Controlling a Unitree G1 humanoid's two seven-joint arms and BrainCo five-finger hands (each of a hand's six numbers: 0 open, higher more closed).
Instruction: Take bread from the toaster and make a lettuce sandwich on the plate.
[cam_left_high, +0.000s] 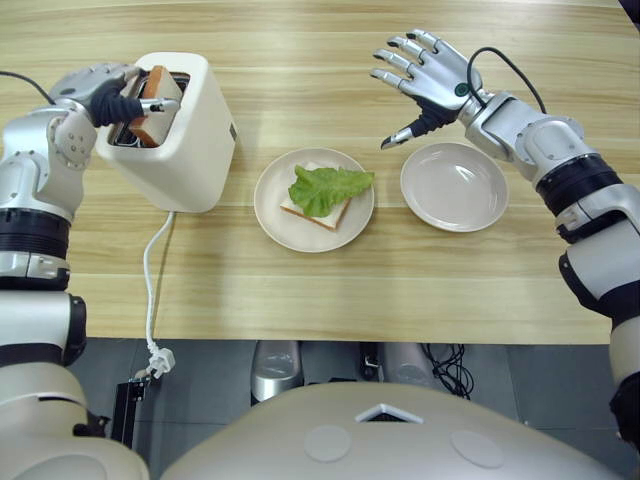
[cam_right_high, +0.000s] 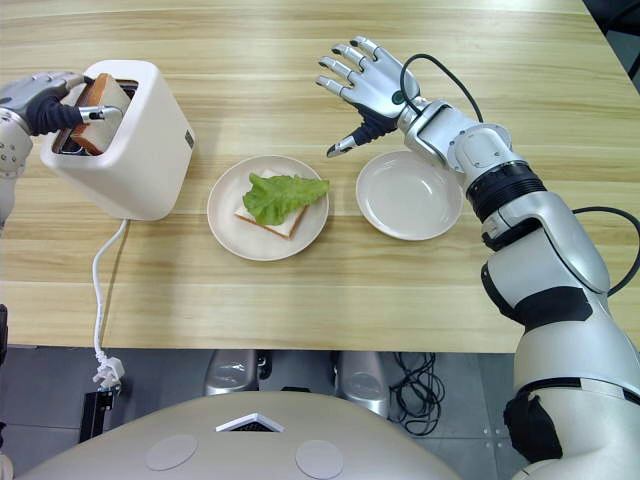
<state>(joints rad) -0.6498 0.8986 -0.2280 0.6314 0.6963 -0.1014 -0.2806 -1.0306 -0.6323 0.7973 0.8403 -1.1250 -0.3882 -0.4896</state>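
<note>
Pale wooden table (cam_left_high: 300, 290) spreads before me; at ten o'clock from the plate (cam_left_high: 272, 215) stands the toaster (cam_left_high: 195, 135), where my left hand (cam_left_high: 108, 98) pinches a bread slice (cam_left_high: 160, 82) standing in its slot; on the plate, lettuce (cam_left_high: 325, 187) lies over a second slice (cam_left_high: 330, 216); my right hand (cam_left_high: 425, 75) hovers splayed, holding nothing, at eleven o'clock of the empty plate (cam_left_high: 455, 190).
</note>
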